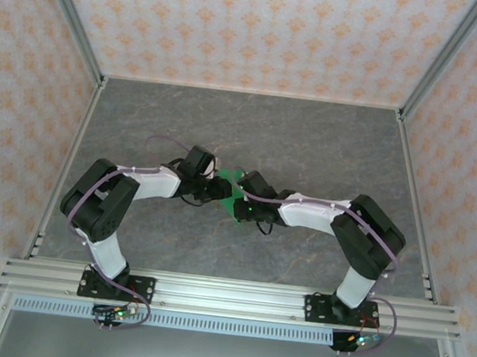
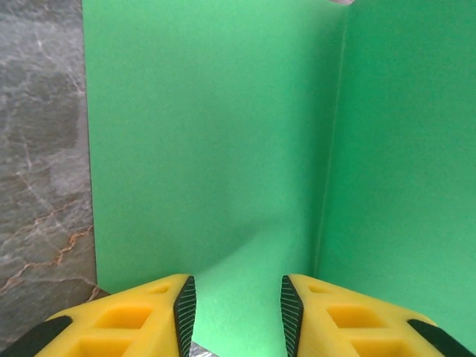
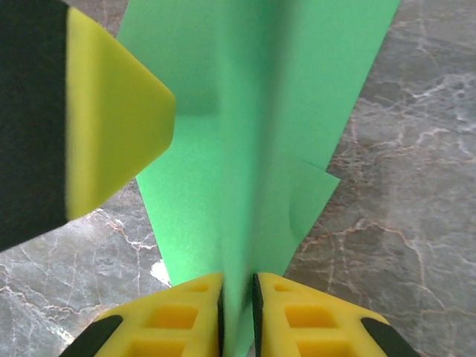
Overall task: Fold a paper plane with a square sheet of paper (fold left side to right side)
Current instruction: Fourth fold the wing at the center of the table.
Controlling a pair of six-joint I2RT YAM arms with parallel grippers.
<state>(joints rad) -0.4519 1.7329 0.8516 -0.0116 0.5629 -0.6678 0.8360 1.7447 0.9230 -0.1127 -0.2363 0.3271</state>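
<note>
Mid-fold at the centre of the table [image 1: 311,144]: the left gripper [image 2: 234,316] holds its jaws spread and pinches nothing. The near edge of the green paper [image 2: 216,149] lies in the gap, and whether the tips touch it cannot be told. The paper's right-hand part rises from a straight crease. Further right, the right gripper [image 3: 236,316] has its jaws part open around a raised ridge of the paper, not yet pinching it at the narrow end. The sheet is not a flat square: it tapers and shows overlapping layers and a small flap, so the early folds look done. The centre fold, left half toward right, appears under way, with flattening and wings apparently left.
</note>
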